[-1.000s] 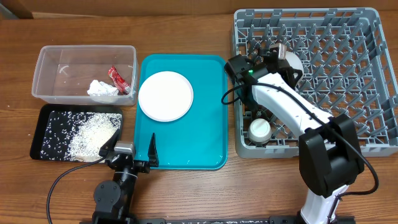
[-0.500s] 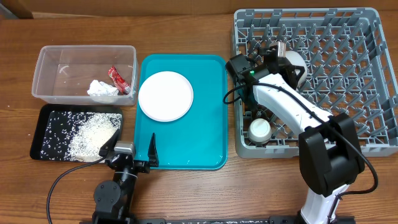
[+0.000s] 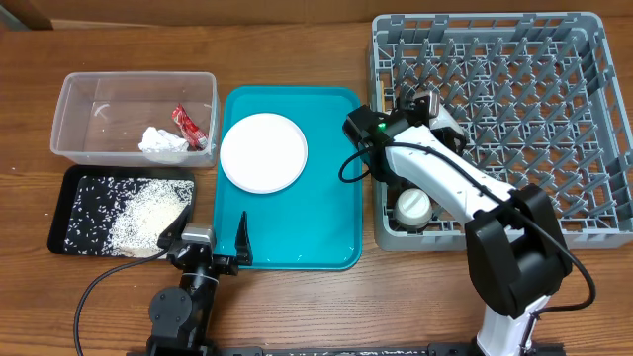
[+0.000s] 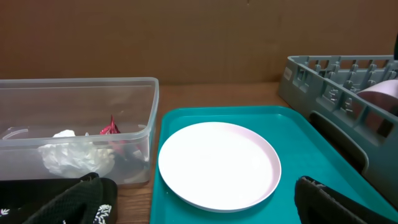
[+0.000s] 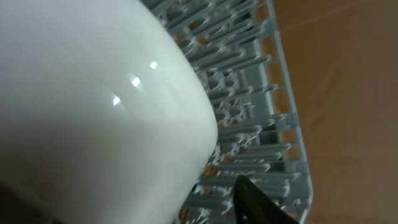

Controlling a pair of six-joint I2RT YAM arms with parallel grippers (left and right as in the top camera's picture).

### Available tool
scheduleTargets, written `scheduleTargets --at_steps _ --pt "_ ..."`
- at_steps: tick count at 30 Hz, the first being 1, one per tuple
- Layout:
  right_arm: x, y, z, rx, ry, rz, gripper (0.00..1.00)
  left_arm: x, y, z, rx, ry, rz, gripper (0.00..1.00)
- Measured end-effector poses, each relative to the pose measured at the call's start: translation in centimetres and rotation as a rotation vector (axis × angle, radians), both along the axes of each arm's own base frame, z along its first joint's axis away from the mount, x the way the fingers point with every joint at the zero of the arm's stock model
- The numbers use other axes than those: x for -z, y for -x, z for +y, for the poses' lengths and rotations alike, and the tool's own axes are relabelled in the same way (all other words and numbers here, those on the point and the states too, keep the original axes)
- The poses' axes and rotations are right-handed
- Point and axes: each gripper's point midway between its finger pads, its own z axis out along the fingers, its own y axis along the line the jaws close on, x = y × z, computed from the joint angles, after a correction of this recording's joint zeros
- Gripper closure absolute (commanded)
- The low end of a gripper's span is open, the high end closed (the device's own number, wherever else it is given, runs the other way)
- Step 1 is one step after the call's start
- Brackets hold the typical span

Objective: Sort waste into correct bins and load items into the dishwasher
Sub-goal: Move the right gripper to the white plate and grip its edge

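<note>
My right gripper (image 3: 422, 102) is over the left side of the grey dish rack (image 3: 554, 59), right next to a white bowl (image 3: 450, 121). In the right wrist view the bowl (image 5: 93, 106) fills the left, and one finger of the gripper (image 5: 252, 200) stands apart from it. A white cup (image 3: 413, 205) sits in the rack's front left. The white plate (image 3: 263, 151) lies on the teal tray (image 3: 326, 218). My left gripper (image 3: 210, 239) rests open at the tray's front edge, facing the plate (image 4: 217, 163). No chopsticks are in view.
The clear tub (image 3: 79, 94) holds the red wrapper (image 3: 186, 126) and the tissue wad (image 3: 160, 143). The black tray (image 3: 61, 213) in front of it holds rice grains (image 3: 138, 210). The rack's pegs stand behind and to the right of my right arm.
My right arm has swung left and toward the front over the rack. The bowl is now mostly hidden under the arm. The left arm has not moved.
</note>
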Motion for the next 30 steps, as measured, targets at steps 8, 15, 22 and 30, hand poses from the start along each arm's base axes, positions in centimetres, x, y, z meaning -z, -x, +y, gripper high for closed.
scheduleTargets --at_steps 8,15,22,30 --pt "-4.3 0.3 5.2 -0.019 -0.457 -0.100 0.43 0.0 0.0 0.0 0.000 0.000 0.000 0.00" --pt "-7.3 0.5 15.3 -0.211 -1.001 -0.082 0.44 0.0 0.0 0.0 0.000 0.000 0.000 0.00" --pt "-2.9 1.2 25.4 -0.381 -1.228 0.099 0.49 0.0 0.0 0.0 0.000 0.000 0.000 0.00" --pt "7.6 -0.2 28.3 -0.313 -1.220 0.216 0.53 0.0 0.0 0.0 0.000 0.000 0.000 0.00"
